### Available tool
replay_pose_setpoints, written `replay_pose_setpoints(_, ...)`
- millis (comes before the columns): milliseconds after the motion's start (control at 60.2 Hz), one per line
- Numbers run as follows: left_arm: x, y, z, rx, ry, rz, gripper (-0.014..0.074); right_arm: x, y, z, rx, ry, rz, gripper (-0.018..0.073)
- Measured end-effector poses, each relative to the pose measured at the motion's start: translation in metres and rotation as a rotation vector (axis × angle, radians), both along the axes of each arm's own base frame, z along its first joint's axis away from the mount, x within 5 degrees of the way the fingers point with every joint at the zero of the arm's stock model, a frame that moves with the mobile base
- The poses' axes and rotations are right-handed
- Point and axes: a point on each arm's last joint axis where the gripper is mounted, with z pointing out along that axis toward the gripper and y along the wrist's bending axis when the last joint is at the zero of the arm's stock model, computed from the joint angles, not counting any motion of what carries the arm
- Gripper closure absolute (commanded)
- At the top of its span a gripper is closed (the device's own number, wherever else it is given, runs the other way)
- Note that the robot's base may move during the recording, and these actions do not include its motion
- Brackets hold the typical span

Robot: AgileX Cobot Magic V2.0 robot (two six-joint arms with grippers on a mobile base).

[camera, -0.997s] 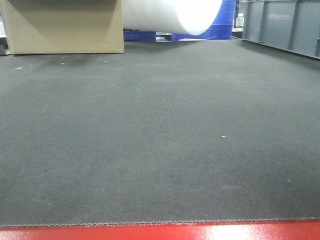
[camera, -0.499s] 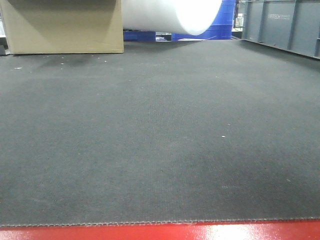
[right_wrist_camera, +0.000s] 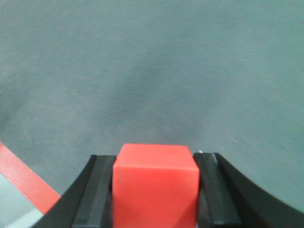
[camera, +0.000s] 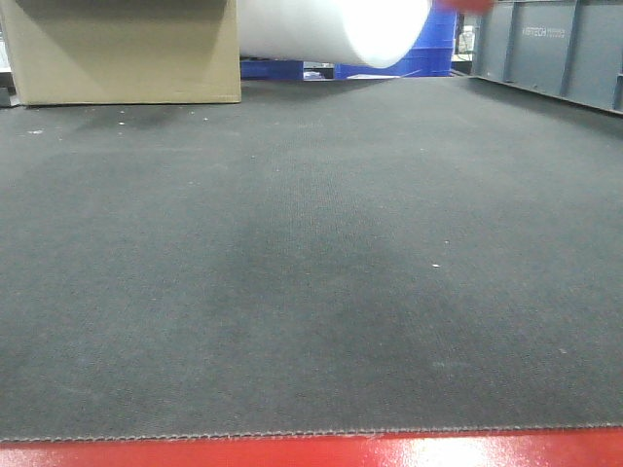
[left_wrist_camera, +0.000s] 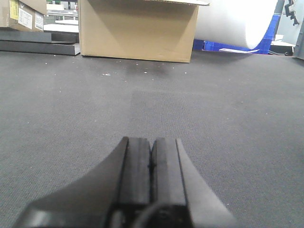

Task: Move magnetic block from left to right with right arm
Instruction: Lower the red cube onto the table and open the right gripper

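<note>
Cardboard box [camera: 122, 53] stands at the far left edge of the dark grey mat [camera: 292, 272], with a white roll [camera: 336, 29] beside it and a grey bin [camera: 560, 49] at far right.

Left gripper [left_wrist_camera: 151, 164]: pads pressed together with nothing between them, held well above bare mat.

Right gripper [right_wrist_camera: 154, 190]: clamped on the magnetic block [right_wrist_camera: 155, 185], which sits between the two black pads and is carried above the mat, not touching it. In the front view a red smear at the top edge, right of centre, is probably the same block [camera: 465, 5], though it is too blurred to confirm.

Risks from here, as a judgement:
- The block may slip or twist out on release if the pads open while it hangs high above the mat.
- A drop could let it bounce or roll off target.

Hidden or unclear: the right arm itself is out of the front view; the wrist picture is motion-blurred; the block's lower faces are cut off by the frame.
</note>
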Motion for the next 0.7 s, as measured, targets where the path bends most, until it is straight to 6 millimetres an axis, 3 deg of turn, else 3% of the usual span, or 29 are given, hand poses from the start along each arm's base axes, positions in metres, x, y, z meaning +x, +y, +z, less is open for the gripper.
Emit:
replay_pose_setpoints(299, 0.000, 0.000, 0.000, 0.000, 0.000, 0.000, 0.0713, 0.063, 0.062, -0.044, -0.112, 0.146, -0.046, 0.0271)
replay_pose_setpoints(465, 0.000, 0.000, 0.000, 0.000, 0.000, 0.000, 0.0712, 0.087, 0.076, -0.072, -0.124, 0.218, -0.168, 0.0271)
replay_pose_setpoints(698, 0.000, 0.000, 0.000, 0.000, 0.000, 0.000, 0.0713, 0.105, 0.087, -0.120, -0.169, 0.306, -0.235, 0.0271)
